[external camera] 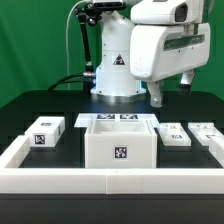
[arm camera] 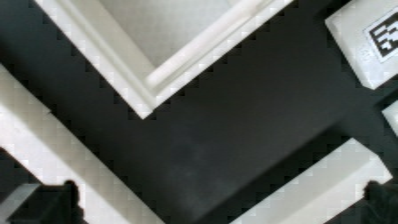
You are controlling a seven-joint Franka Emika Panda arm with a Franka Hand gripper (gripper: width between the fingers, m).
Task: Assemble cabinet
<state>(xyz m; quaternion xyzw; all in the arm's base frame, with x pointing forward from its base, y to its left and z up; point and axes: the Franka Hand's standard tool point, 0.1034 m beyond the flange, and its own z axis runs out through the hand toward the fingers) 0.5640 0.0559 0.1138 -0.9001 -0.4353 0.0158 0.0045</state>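
Observation:
The cabinet [external camera: 120, 146] is a white open-topped box with a tag on its front, standing at the middle of the black table. A white tagged block [external camera: 47, 133] lies to its left in the exterior view. Two flat white tagged pieces [external camera: 175, 135] [external camera: 208, 133] lie to its right. My gripper [external camera: 172, 90] hangs high above the table over the right side, well above those pieces, open and empty. In the wrist view my gripper [arm camera: 214, 205] shows dark fingertips [arm camera: 39, 203] far apart with nothing between them. One tagged piece [arm camera: 374, 35] shows there; a corner of the cabinet is in that view.
The marker board [external camera: 115, 119] lies behind the cabinet, in front of the robot base [external camera: 112, 70]. A low white border rail [external camera: 100, 181] runs along the front and sides; its corner [arm camera: 151, 70] shows in the wrist view.

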